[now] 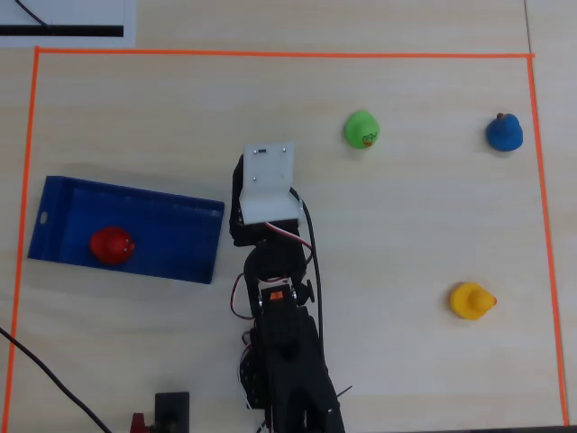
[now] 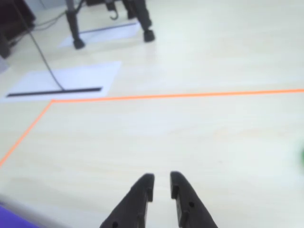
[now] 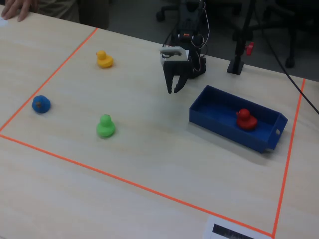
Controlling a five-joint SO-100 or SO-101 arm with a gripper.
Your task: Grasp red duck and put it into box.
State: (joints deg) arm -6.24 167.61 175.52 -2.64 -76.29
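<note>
The red duck (image 1: 112, 244) sits inside the dark blue box (image 1: 180, 262) on the left of the overhead view. In the fixed view the red duck (image 3: 244, 119) rests near the box's (image 3: 209, 117) right end. My gripper (image 3: 174, 90) hangs above the table just left of the box there, fingers pointing nearly level. In the wrist view the gripper (image 2: 161, 180) is open by a narrow gap with nothing between its fingers, over bare table. A sliver of the box (image 2: 9, 219) shows at the bottom left. The arm (image 1: 279, 298) hides the fingertips from above.
A green duck (image 1: 361, 130), a blue duck (image 1: 504, 133) and a yellow duck (image 1: 471, 300) stand apart on the right half of the table. Orange tape (image 1: 270, 53) frames the work area. White paper with a black bar (image 2: 61, 80) lies beyond the tape.
</note>
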